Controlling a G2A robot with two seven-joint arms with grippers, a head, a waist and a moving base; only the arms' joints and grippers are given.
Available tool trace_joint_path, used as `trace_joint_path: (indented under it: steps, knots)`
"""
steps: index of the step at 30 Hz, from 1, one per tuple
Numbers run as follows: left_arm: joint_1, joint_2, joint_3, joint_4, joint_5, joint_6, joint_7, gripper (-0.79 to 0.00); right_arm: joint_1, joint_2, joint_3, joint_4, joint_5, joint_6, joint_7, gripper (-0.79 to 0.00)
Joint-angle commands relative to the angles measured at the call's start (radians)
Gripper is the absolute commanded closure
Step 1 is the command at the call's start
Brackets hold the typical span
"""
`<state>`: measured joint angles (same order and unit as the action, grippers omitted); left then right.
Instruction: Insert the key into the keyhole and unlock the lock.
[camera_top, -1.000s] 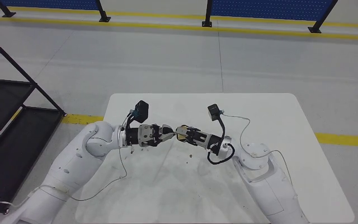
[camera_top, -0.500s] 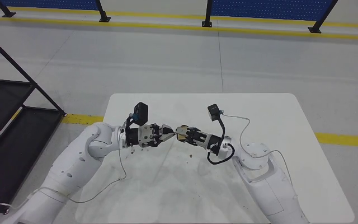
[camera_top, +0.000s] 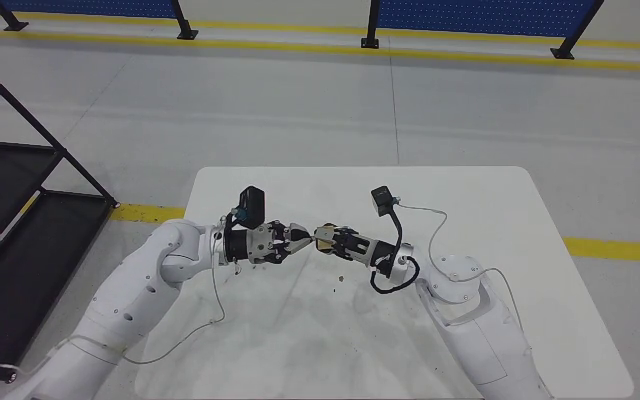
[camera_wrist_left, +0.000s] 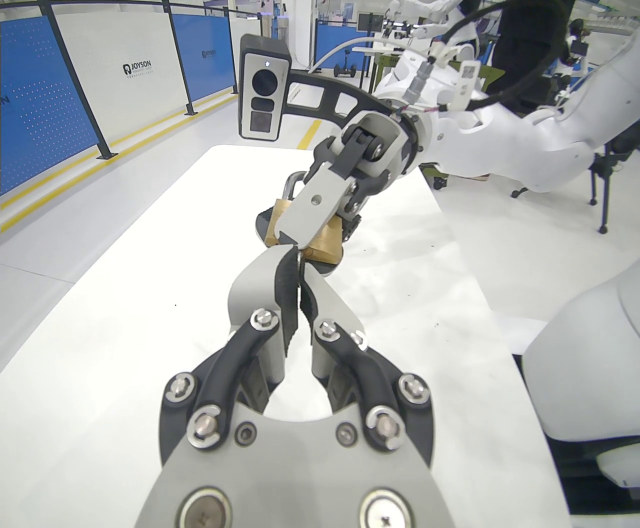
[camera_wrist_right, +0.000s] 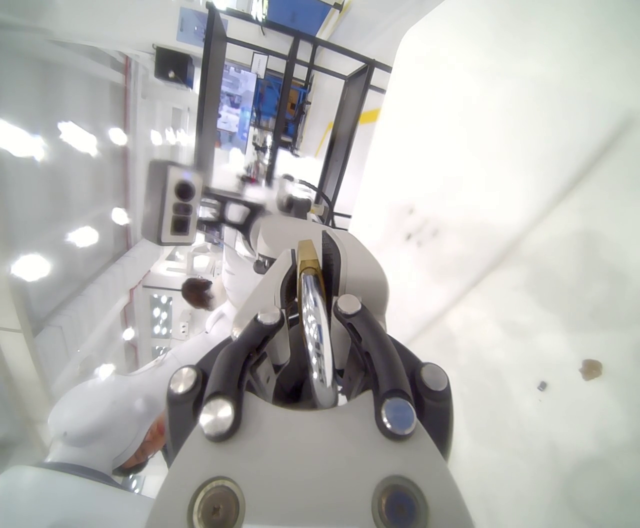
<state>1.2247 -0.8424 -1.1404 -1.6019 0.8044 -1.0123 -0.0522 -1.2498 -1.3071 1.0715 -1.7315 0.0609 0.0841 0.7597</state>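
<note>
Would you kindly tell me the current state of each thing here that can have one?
Left pincer, shut on the key.
Right pincer, shut on the brass padlock.
Key, mostly hidden between the pads, tip at the padlock's base; whether it is inserted cannot be told.
Brass padlock, clamped by its body, shackle looks closed.

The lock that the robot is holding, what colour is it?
The lock is brass gold, with a silvery shackle. It shows clearest in the left wrist view.
</note>
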Motion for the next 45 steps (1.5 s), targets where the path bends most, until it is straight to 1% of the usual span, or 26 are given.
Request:
trace_joint_path:
  steps: [1,9,26,33,45]
  knots:
    - [0.002,-0.001,-0.001,0.000,0.022,0.000,0.019,0.000,0.000,0.000,0.000,0.000,0.000,0.000,0.000,0.000]
    - [0.011,-0.004,-0.007,-0.002,0.096,0.000,0.086,0.000,0.000,0.000,0.000,0.000,0.000,0.000,0.000,0.000]
    - [0.005,-0.017,-0.002,-0.001,0.147,0.001,0.120,0.000,0.000,0.000,0.000,0.000,0.000,0.000,0.000,0.000]
    - [0.013,-0.021,-0.015,-0.015,0.207,0.020,0.148,0.000,0.000,0.000,0.000,0.000,0.000,0.000,0.000,0.000]
    - [0.036,-0.028,-0.033,-0.027,0.307,0.044,0.227,0.000,0.000,0.000,0.000,0.000,0.000,0.000,0.000,0.000]
